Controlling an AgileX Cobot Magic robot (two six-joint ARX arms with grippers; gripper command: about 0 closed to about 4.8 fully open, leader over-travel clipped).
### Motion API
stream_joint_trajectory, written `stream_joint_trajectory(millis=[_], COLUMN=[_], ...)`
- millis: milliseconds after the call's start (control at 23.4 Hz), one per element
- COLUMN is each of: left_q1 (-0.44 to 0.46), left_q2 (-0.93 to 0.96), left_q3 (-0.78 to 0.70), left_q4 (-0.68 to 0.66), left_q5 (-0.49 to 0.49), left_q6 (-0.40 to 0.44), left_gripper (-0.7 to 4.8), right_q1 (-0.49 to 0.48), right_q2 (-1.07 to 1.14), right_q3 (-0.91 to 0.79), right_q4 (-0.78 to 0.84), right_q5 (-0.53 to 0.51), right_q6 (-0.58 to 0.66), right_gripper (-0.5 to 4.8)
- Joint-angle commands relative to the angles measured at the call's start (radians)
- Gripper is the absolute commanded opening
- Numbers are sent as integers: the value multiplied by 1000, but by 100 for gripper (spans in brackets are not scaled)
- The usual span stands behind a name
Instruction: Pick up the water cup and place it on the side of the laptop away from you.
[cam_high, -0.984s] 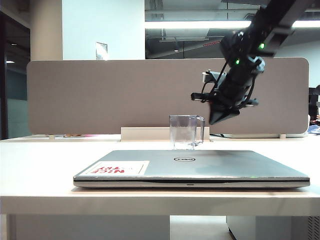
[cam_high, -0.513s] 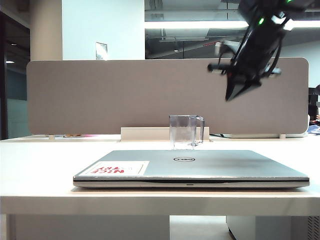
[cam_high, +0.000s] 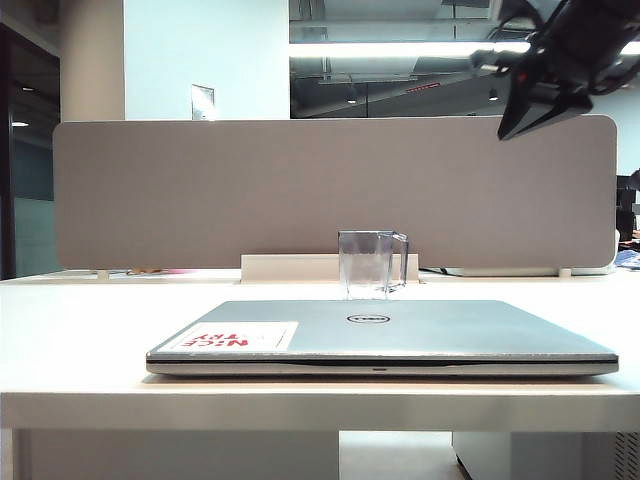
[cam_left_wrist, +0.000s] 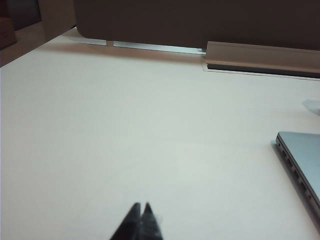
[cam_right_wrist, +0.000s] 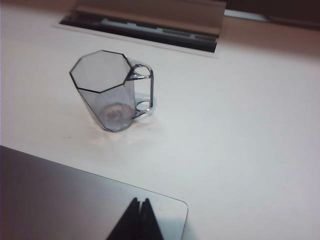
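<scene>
Pale, cream-white desk (cam_high: 90, 300) under office strip lighting, closed off along its far edge by a long grey partition panel (cam_high: 200, 190), with a low beige cable tray (cam_high: 290, 266) at the panel's foot. Closed silver Dell laptop (cam_high: 385, 335) flat near the front edge, round logo at mid-lid, white sticker with red lettering (cam_high: 240, 337) on the lid's front-left corner. Water cup (cam_high: 372, 263) upright on the desk beyond the laptop's far edge, between lid and cable tray, clear of both; grey-tinted, faceted, eight-sided at the rim, handle on its right in the exterior view. Nothing gripping it.

Right gripper (cam_high: 530, 118) high above the right end of the desk, up near the partition's top corner, well apart from the cup, fingertips pressed together and empty; same closed tips (cam_right_wrist: 139, 205) seen from the right wrist camera, above the laptop's rounded far corner with the cup beyond.

Left gripper (cam_left_wrist: 141, 211) low over bare desk to the left of the laptop's side edge and its ports, tips likewise together, holding nothing; not seen from the exterior camera.
</scene>
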Motion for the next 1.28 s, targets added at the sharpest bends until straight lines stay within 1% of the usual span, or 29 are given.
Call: stream_joint_trajectory(millis=[43,171,342,428,599,727,941,1026,1155,1283], left_q1=[-1,-1,-1,-1,-1,-1,-1,-1,-1,-1], left_q2=[1,1,1,1,1,1,1,1,1,1], left_q3=[4,4,4,4,4,4,4,4,4,4], left_q4=[13,13,13,13,13,12,12,12,12,12], left_q5=[3,3,0,0,0,0,0,0,0,0], left_q6=[0,0,0,1,1,1,0,0,1,0], left_gripper=[-5,-5,-5,-5,-5,-5,-5,-5,-5,-5], right_q1=[2,2,2,2,2,2,0,-27,-93,-150], right_q2=[-111,-208,-335,-440,-550,-682,-874,-923,-980,-1051], right_q3=[-110,-208,-315,-401,-503,-627,-760,-794,-843,-889], right_q4=[90,132,138,143,167,167,153,152,152,152], right_q5=[10,34,82,116,122,187,188,172,105,58], right_q6=[40,44,60,110,130,178,176,177,191,207], right_gripper=[-7,-7,-7,-7,-7,-7,-7,-7,-7,-7])
